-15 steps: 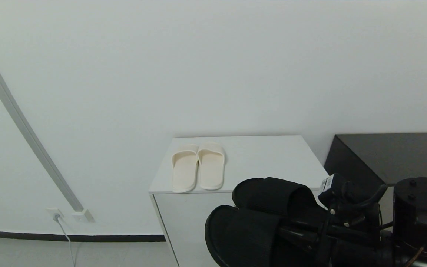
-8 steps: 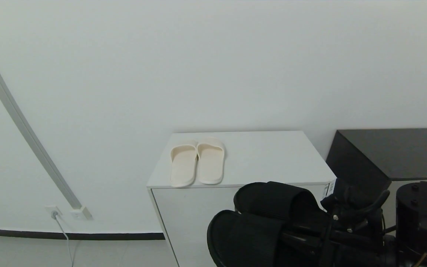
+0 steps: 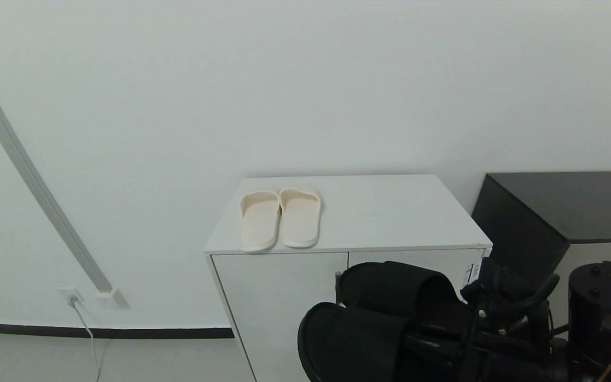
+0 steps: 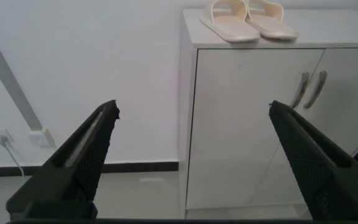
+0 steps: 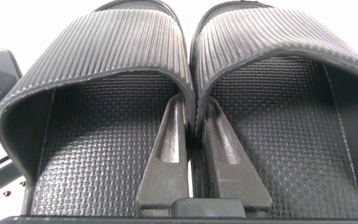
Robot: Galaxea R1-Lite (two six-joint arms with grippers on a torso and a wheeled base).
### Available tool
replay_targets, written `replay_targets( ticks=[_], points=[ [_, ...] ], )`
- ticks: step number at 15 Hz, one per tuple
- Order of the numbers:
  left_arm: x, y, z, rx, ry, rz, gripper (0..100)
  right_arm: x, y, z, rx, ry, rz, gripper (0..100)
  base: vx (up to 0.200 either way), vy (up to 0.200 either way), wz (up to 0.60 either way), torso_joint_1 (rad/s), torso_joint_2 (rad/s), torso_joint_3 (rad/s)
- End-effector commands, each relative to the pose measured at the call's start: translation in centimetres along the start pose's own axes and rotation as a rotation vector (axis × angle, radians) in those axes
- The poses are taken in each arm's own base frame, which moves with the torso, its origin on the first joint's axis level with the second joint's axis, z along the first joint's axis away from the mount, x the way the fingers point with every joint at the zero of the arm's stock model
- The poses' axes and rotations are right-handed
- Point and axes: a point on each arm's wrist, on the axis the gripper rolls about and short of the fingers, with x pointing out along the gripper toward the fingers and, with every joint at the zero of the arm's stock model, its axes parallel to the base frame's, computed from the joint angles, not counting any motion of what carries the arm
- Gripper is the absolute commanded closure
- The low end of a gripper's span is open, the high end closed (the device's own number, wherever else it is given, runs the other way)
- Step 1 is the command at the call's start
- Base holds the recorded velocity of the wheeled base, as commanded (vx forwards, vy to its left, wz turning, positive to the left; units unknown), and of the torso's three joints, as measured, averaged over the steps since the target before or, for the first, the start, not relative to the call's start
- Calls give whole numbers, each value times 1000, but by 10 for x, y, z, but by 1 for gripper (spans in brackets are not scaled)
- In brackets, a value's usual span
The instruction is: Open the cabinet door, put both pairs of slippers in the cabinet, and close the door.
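Our right pincer [image 5: 190, 124] pinches the black slippers [image 3: 385, 289] by their inner walls, near the shut cabinet [image 3: 279, 297]. The cream slippers [image 3: 279, 217] lie on its top, left. Our left pincer [image 4: 194, 109] gapes. We judge this thin grip may drop one slipper.

The left pincer [image 4: 194, 109] faces a white cabinet [image 4: 229, 137], its two dark fingers [image 4: 86, 155] spread wide apart with nothing between them. Both cabinet doors [image 4: 247, 118] stand closed, their two slim handles [image 4: 309, 90] side by side at the middle seam. A pair of cream slippers [image 4: 247, 17] lies side by side on the cabinet top, at its front edge. On the white wall [image 4: 104, 56] beside the cabinet, a grey conduit [image 4: 5, 68] slants down to two sockets [image 4: 20, 138], one with a cable [image 4: 14, 160] plugged in, above a dark skirting [image 4: 117, 167].
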Motion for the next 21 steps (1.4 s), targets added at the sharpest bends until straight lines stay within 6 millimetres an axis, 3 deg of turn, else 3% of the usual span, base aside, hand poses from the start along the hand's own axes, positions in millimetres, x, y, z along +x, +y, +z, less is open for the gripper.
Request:
replay_targets(
  ticks=[1, 21],
  points=[
    [0, 0, 0, 0, 1, 2, 0, 0, 0, -1, 0, 3, 1, 100, 0, 0, 0, -178, 432, 251],
    [0, 0, 0, 1, 1, 2, 0, -6, 1, -8, -40, 23, 3, 100, 0, 0, 0, -189, 514, 322]
  ],
)
